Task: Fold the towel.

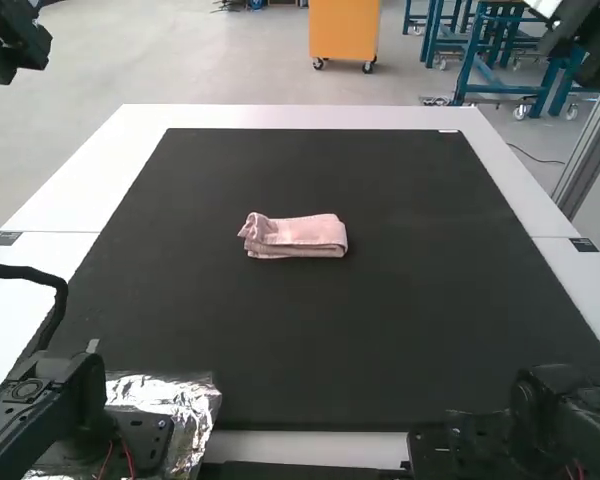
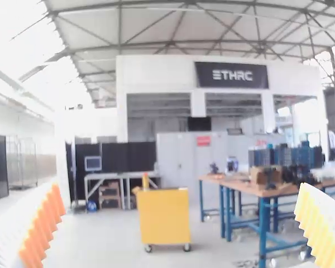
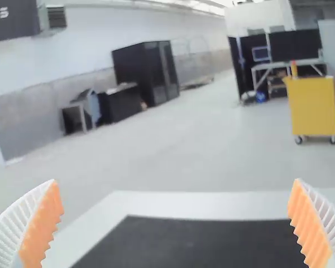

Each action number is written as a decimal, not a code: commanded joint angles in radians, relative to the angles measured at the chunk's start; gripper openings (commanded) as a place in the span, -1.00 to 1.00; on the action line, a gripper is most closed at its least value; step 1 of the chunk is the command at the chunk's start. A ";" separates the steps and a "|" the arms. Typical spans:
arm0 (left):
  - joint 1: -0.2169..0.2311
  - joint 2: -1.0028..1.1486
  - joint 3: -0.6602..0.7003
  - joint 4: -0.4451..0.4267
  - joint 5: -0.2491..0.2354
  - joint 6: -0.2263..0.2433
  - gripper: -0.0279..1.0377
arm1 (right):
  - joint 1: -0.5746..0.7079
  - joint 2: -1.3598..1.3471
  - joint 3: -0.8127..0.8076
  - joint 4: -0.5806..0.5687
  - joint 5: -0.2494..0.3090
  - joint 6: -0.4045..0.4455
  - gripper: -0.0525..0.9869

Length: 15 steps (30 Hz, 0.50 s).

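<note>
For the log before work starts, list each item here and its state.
Pink rectangular cloth towel: folded into a compact bundle, ungripped.
Large black mat: spread flat.
Shiny silver foil: crinkled.
White-and-orange ribbed left gripper: open, empty.
White-and-orange ribbed right gripper: open, empty.

I've got passing room over the black mat (image 1: 300, 340), all round the towel (image 1: 298, 238). In my way at the near side: left arm base (image 1: 60, 405), foil (image 1: 192, 400), arched black cable (image 1: 25, 272), right arm base (image 1: 560, 425).
</note>
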State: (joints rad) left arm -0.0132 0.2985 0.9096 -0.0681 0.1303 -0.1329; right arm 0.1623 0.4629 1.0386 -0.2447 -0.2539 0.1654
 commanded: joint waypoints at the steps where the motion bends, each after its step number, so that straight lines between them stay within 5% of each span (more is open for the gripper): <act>1: 0.007 -0.101 -0.002 -0.024 -0.032 -0.008 0.87 | -0.047 -0.127 -0.034 0.005 0.002 0.011 0.87; 5: 0.013 -0.210 -0.002 -0.059 -0.047 -0.005 0.87 | -0.083 -0.294 -0.091 0.021 0.008 0.006 0.87; 8: 0.021 -0.268 -0.012 -0.076 -0.064 0.016 0.87 | -0.113 -0.400 -0.123 0.056 0.073 0.000 0.87; 11: 0.029 -0.300 -0.060 -0.101 -0.055 0.039 0.87 | -0.147 -0.469 -0.158 0.087 0.156 -0.156 0.87; 15: 0.030 -0.299 -0.149 -0.113 -0.055 0.038 0.87 | -0.167 -0.460 -0.298 0.160 0.170 -0.190 0.87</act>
State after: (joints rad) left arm 0.0078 0.0010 0.8215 -0.1867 0.0895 -0.1097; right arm 0.0101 0.0059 0.8398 -0.1036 -0.1429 0.0456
